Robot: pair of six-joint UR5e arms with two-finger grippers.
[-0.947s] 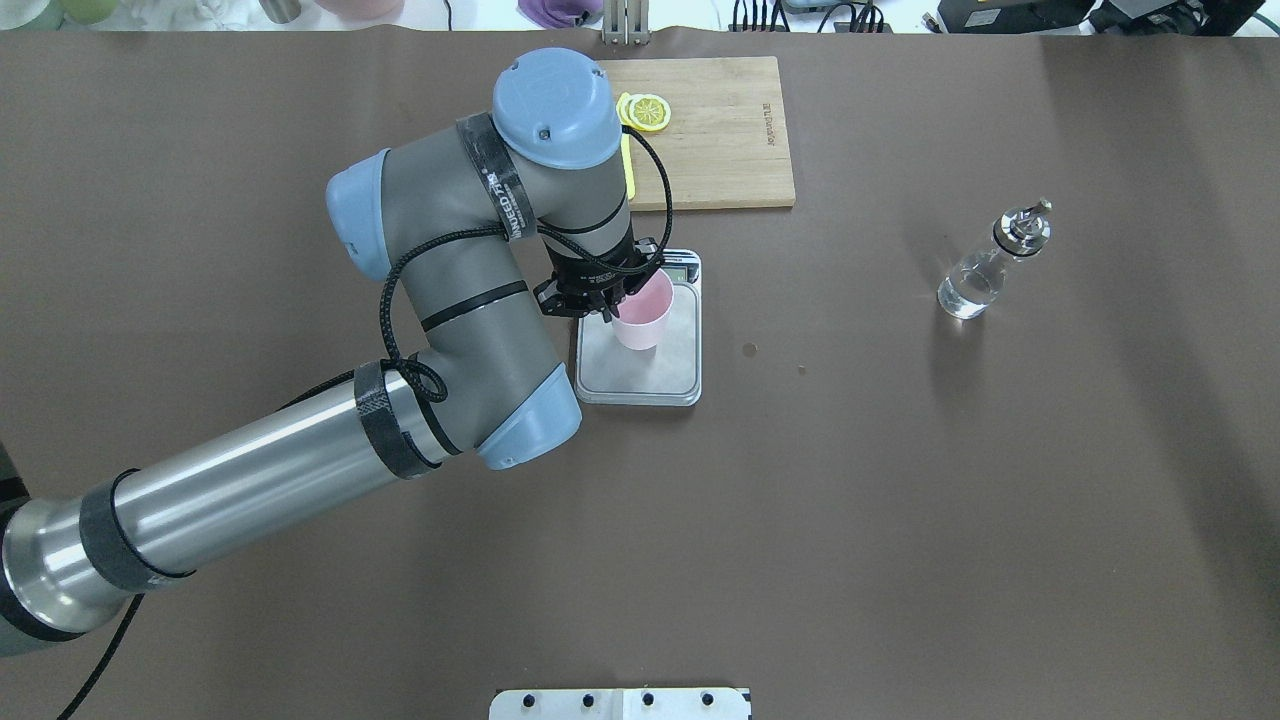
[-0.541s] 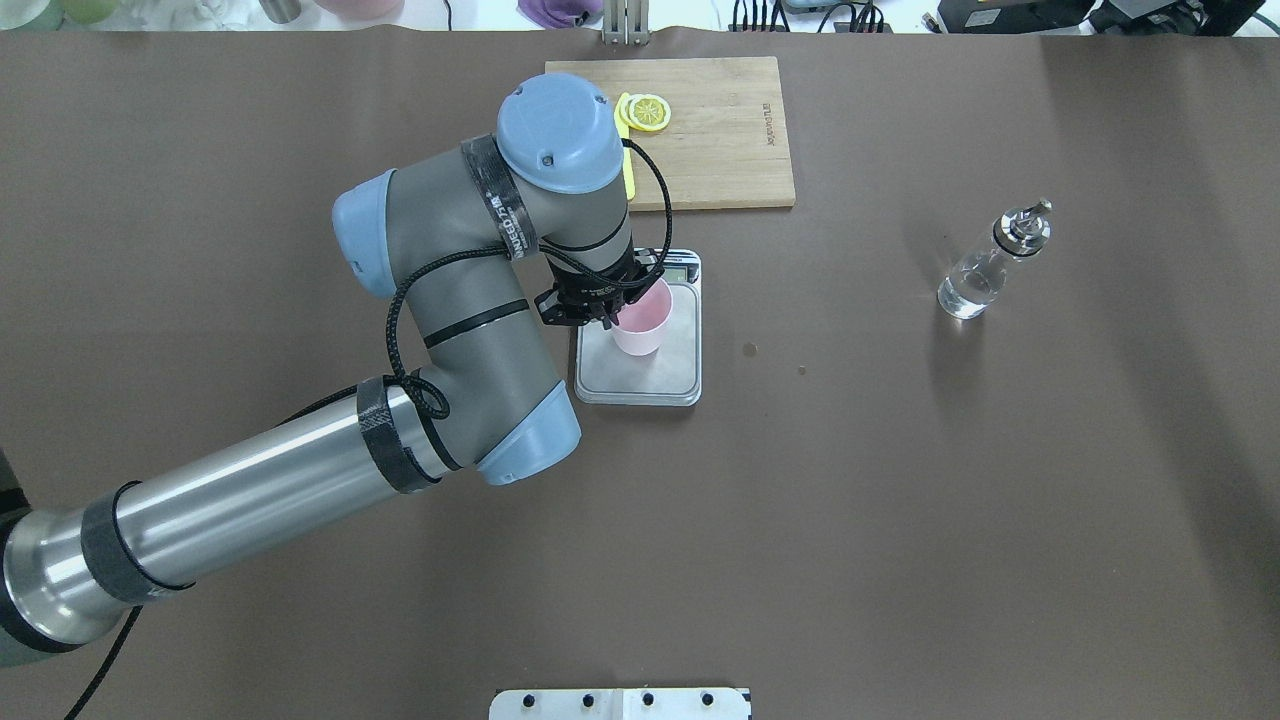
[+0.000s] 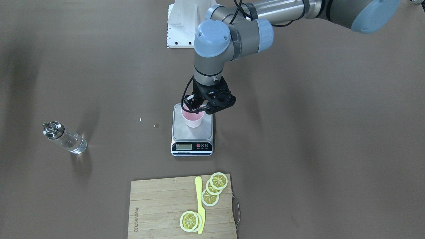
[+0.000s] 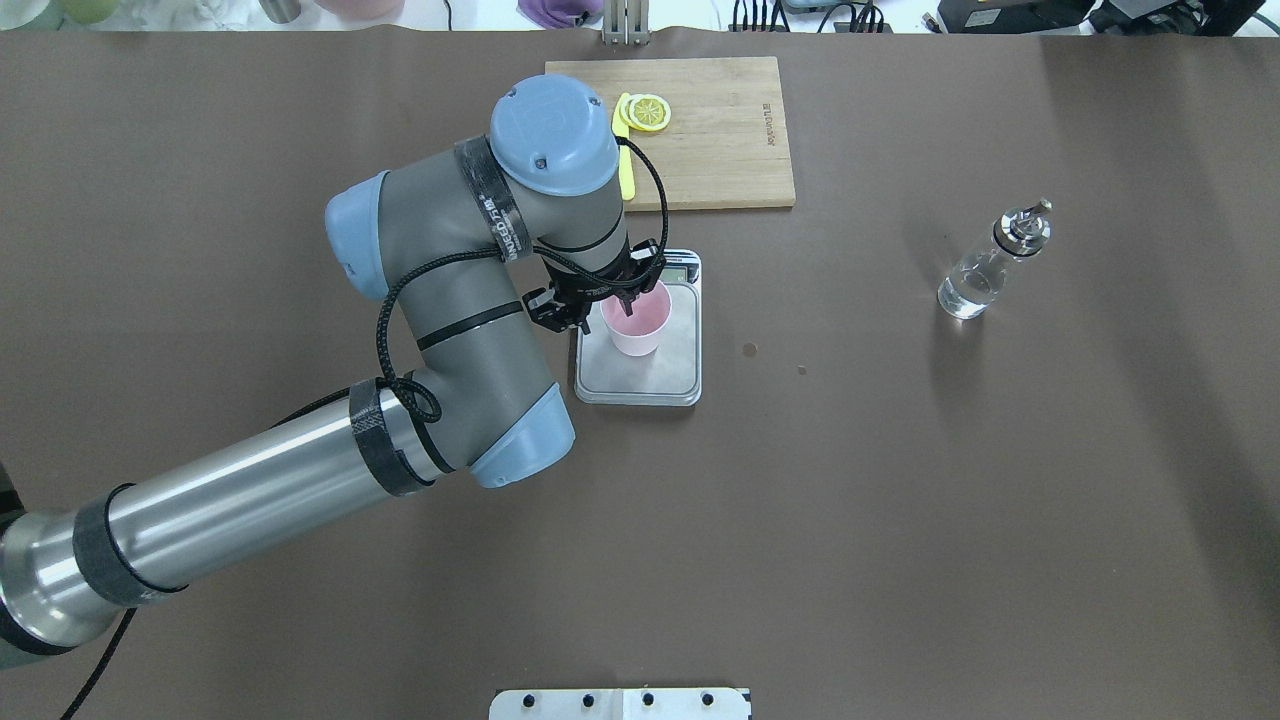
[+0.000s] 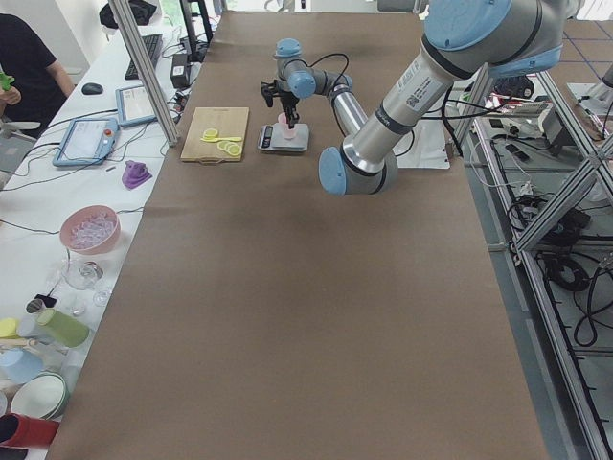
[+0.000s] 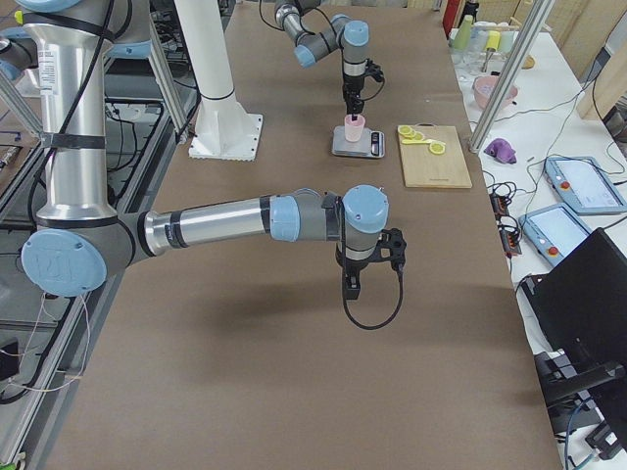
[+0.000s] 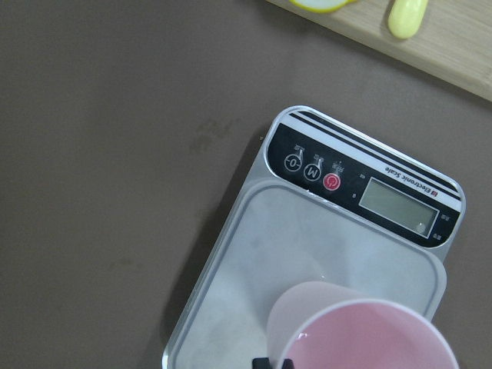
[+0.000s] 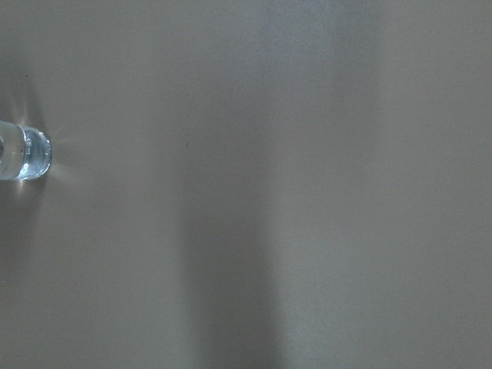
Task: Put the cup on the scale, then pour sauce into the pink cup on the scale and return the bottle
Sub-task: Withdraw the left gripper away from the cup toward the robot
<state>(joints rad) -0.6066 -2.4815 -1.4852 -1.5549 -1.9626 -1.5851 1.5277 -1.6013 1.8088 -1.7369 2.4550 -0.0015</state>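
Observation:
The pale pink cup point(image 4: 640, 330) stands upright on the silver platform of the scale point(image 4: 672, 372), also in the front view point(image 3: 193, 120) and left wrist view point(image 7: 361, 338). My left gripper point(image 4: 603, 312) hangs over the cup's left rim, open, one finger inside the cup and one outside. The glass bottle point(image 4: 985, 265) with metal spout and clear sauce stands alone at the table's right. My right gripper point(image 6: 351, 284) shows only in the exterior right view, above bare table; I cannot tell whether it is open. The bottle's base point(image 8: 23, 154) shows in the right wrist view.
A wooden cutting board point(image 4: 720, 130) with lemon slices point(image 4: 645, 112) and a yellow knife point(image 3: 199, 202) lies just beyond the scale. The left arm's elbow point(image 4: 520, 430) hangs over the table left of the scale. A white mounting plate point(image 4: 620, 703) sits at the near edge.
The left gripper's fingers have spread apart and let go of the cup's rim. The wrist has hardly moved. The cup stays on the scale.

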